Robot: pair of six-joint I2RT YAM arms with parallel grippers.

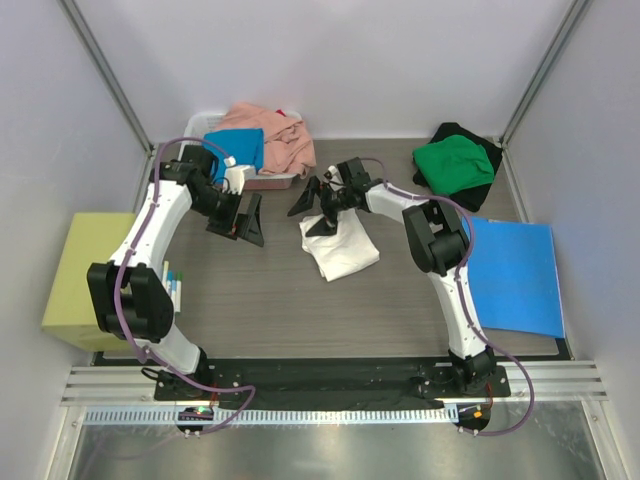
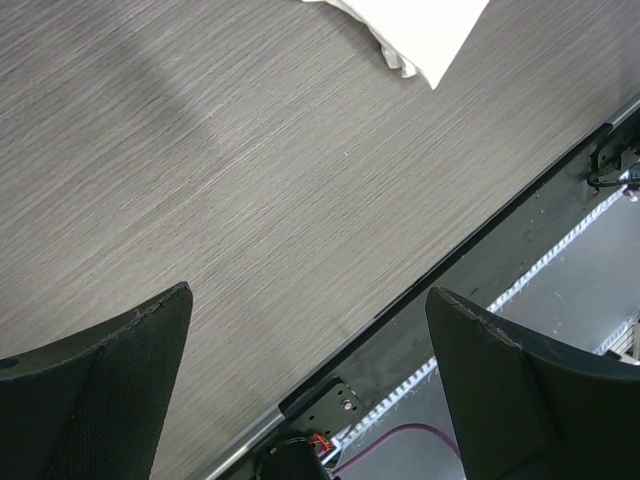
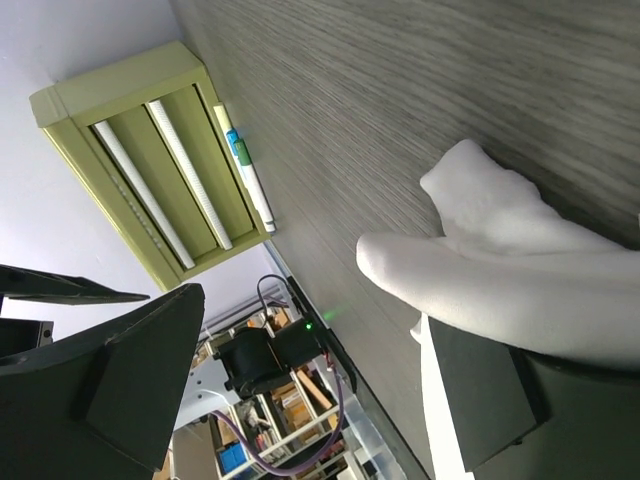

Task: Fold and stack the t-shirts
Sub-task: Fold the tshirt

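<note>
While both arms hang over the table [image 1: 260, 300], I read the job as partway through at best. The white t-shirt [image 1: 342, 250] lies in a compact, slightly rumpled fold at the centre, just below the right gripper [image 1: 315, 205]. Its jaws are spread wide with nothing between them, and its wrist view shows white cloth beside one finger, not pinched. The left gripper [image 1: 240, 220] is spread and empty too, over bare wood near the white basket [image 1: 198, 122]. In that basket the bright blue t-shirt [image 1: 238, 148] and the salmon pink t-shirt [image 1: 275, 135] sit bunched and unfolded. At the far right the green t-shirt [image 1: 452, 163] lies on the black t-shirt [image 1: 487, 178], seemingly a begun stack, though I cannot tell how neatly. I judge the white one has yet to join it, with two left to fold
</note>
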